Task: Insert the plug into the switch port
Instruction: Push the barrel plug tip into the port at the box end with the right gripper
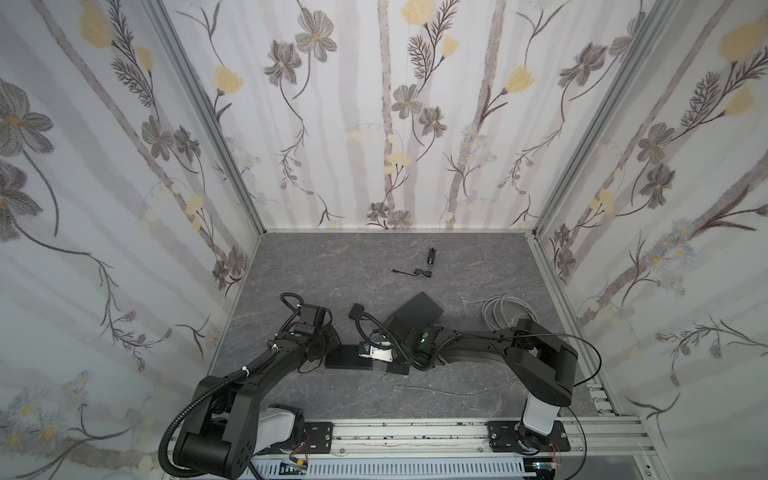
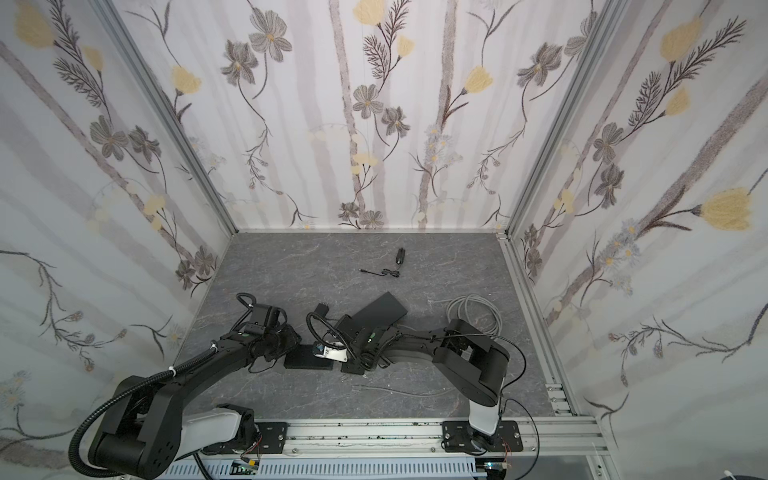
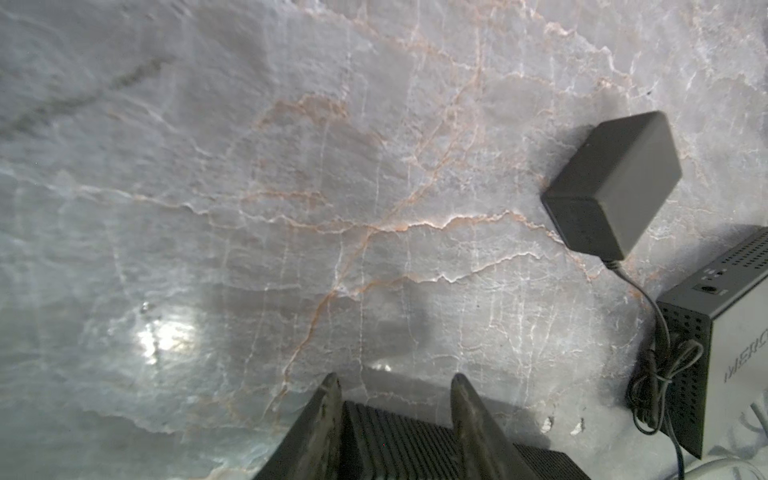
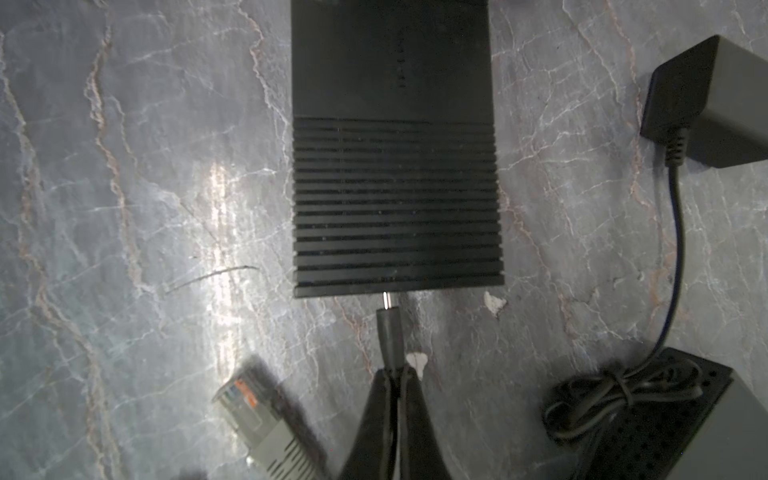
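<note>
**Plug tip at the switch edge, both tools engaged**

R side: right tool (image 4: 397, 374) is pinched fully closed on the back end of the plug (image 4: 390, 332), with the cable running back between the fingers. The plug sticks straight out ahead of the fingertips, in line with the tool. Its bare metal tip meets the near edge of the switch (image 4: 395, 166), roughly mid-width. A short bit of metal shows between the sleeve and the housing. The port face is hidden under the switch's top edge, so I can't tell how far in the tip sits.

L side: left tool (image 3: 395, 380) is about half open, one finger on each side of the switch's ribbed top. It clamps the switch at the end opposite the plug.

In both top views the switch (image 1: 345, 358) (image 2: 305, 359) lies flat on the counter (image 1: 332, 270) between the two tools, left tool at its left end, right tool at its right end.

Nearby on the counter:
- power adapter (image 4: 715, 104), near the switch but apart from it
- bundled cord (image 4: 623, 395), against a perforated grey box (image 3: 727, 332)
- Ethernet connector (image 4: 249, 399), blurred, close beside the right tool's fingers
</note>
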Available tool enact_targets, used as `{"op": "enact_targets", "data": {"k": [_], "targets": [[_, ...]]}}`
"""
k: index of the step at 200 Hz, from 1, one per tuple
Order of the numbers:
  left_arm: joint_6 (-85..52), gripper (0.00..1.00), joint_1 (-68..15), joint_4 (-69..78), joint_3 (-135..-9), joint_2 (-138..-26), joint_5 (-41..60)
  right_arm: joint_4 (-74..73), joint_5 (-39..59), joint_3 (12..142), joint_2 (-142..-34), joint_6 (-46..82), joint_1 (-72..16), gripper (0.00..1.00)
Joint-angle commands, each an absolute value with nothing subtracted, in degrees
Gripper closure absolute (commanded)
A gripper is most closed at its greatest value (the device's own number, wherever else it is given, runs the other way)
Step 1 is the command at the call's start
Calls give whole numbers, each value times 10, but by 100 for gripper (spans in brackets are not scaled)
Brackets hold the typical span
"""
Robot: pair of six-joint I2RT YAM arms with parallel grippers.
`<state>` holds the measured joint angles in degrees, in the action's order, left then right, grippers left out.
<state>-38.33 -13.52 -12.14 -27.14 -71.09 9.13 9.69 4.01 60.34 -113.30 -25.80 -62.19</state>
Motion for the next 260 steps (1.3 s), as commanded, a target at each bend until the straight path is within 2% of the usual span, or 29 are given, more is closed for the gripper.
{"op": "enact_targets", "data": {"k": [1,115,182,260], "targets": [[-391,55,-136,-119,-267,-712,111,64,40,617,-1141,-249,-622,100],[-412,55,-139,-81,-225,-704,138,49,46,653,-1158,-209,-628,100],[-435,52,-143,-108,-202,-646,120,2,37,635,-1141,-70,-635,100],[-434,52,-143,-101,-200,-651,127,8,59,666,-1177,-74,-657,100]]}}
